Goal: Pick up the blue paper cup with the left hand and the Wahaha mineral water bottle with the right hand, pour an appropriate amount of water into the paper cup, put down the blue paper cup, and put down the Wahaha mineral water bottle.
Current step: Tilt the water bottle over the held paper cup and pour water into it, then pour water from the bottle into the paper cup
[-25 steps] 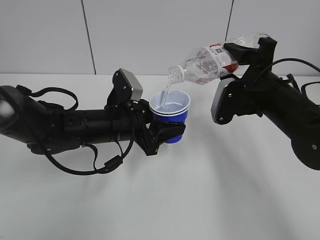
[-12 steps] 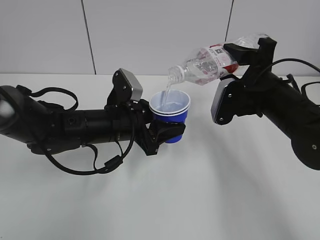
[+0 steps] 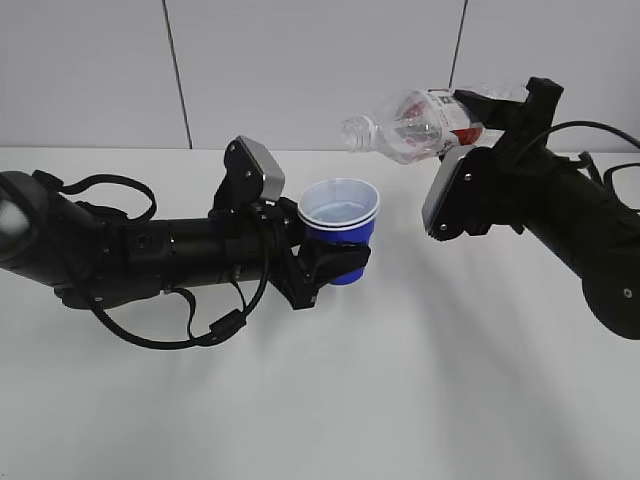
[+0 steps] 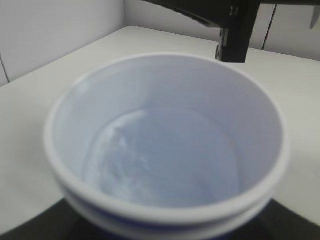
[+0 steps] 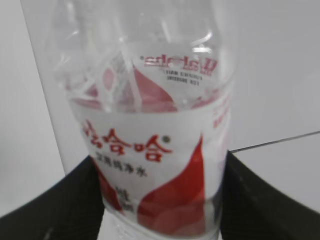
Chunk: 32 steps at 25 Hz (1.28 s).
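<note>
My left gripper (image 3: 335, 262) is shut on the blue paper cup (image 3: 341, 228) and holds it upright above the table. Water (image 4: 160, 160) lies in the cup's white bottom, seen from above in the left wrist view, where the cup (image 4: 165, 135) fills the frame. My right gripper (image 3: 478, 108) is shut on the Wahaha mineral water bottle (image 3: 415, 125), which lies nearly level up and to the right of the cup, its open neck pointing left above the cup's far rim. No stream runs from it. In the right wrist view the bottle's red-and-white label (image 5: 150, 160) sits between the black fingers (image 5: 260, 200).
The white table (image 3: 400, 400) stretches in front of and between both arms. A grey panelled wall (image 3: 300, 70) stands behind. The left arm's black cables (image 3: 160, 330) loop low over the table. The right arm (image 4: 220, 20) crosses the top of the left wrist view.
The water stream into the cup has stopped. The right gripper has tipped the bottle's neck up and drawn it slightly up and to the right. The left arm and cup have stayed still.
</note>
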{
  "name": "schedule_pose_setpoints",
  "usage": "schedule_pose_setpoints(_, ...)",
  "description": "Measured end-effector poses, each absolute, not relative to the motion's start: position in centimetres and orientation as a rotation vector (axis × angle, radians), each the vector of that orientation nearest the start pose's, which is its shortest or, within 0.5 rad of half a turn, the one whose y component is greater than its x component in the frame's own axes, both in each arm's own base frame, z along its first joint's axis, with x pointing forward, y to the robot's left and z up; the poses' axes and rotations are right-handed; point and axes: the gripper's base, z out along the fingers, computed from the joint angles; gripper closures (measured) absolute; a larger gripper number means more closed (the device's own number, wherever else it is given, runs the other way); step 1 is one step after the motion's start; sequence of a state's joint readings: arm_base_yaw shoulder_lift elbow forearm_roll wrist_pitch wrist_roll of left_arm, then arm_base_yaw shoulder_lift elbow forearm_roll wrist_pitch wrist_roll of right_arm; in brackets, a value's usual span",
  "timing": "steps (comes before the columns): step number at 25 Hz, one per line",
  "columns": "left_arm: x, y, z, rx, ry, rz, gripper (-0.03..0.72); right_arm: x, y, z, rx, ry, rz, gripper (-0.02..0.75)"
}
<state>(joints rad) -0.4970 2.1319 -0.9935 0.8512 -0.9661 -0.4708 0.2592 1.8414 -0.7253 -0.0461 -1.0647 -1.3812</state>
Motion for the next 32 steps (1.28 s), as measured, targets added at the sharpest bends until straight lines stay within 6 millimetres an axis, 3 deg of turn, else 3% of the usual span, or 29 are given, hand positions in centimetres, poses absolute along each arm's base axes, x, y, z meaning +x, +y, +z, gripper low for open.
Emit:
schedule_pose_setpoints(10, 32.2, -23.7, 11.5, 0.967, 1.614, -0.885, 0.260, 33.9, 9.3, 18.4, -1.055, 1.179, -0.691, 0.286)
schedule_pose_setpoints(19, 32.3, -23.6, 11.4, 0.962, 1.625, -0.876, 0.260, 34.0, 9.0, 18.5, -0.703, 1.374, -0.340, 0.286)
schedule_pose_setpoints(22, 32.8, -22.9, 11.4, 0.943, 1.632, -0.862, 0.260, 33.7, 8.9, 18.3, -0.578, 1.414, -0.206, 0.287)
schedule_pose_setpoints(32, 33.8, -21.1, 11.9, 0.893, 1.648, -0.817, 0.260, 32.1, 8.5, 16.6, -0.413, 1.543, -0.011, 0.287)
